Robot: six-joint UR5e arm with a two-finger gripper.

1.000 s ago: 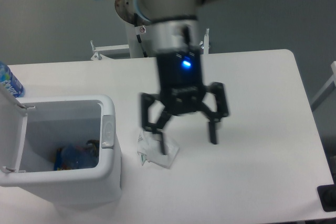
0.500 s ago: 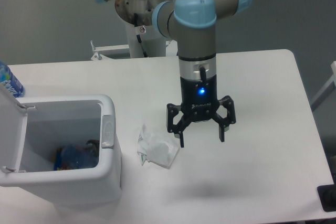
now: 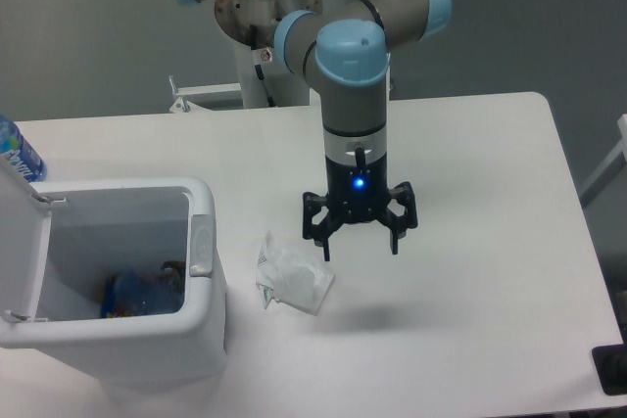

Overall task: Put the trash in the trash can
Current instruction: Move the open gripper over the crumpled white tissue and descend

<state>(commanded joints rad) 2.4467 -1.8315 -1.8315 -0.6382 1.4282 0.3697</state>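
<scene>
- White napkin (image 3: 292, 279) lies mid-table, just right of the bin (image 3: 201, 325)
- Gripper (image 3: 359, 240) hangs spread and empty, up and right of it
- Best shift left, centre over the crumple, then descend and pinch

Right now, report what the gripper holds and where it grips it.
Nothing. The gripper hangs open and empty above the table; the crumpled napkin lies loose beside it.

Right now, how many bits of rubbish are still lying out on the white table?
1: a crumpled white paper napkin, between the white plastic bin and the open gripper. Others may be hidden.
</scene>
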